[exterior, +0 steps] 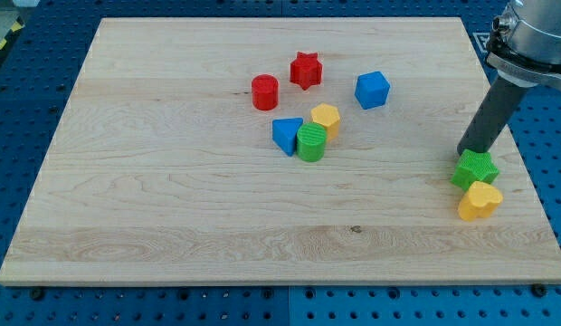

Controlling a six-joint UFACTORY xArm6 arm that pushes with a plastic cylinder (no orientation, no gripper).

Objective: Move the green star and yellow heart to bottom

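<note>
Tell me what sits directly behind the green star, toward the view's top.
My tip stands right behind the green star, at its top edge, apparently touching. The star covers the tip's very end, so contact cannot be confirmed. The yellow heart sits on the opposite side, below.

At the view's right edge of the wooden board, the green star is sitting touching the yellow heart just below it, and the tip is resting at the star's upper left. Well apart, near the centre, the green cylinder is lying between the blue triangle and yellow hexagon. Above them the red cylinder, red star and blue cube are lining up left to right.
</note>
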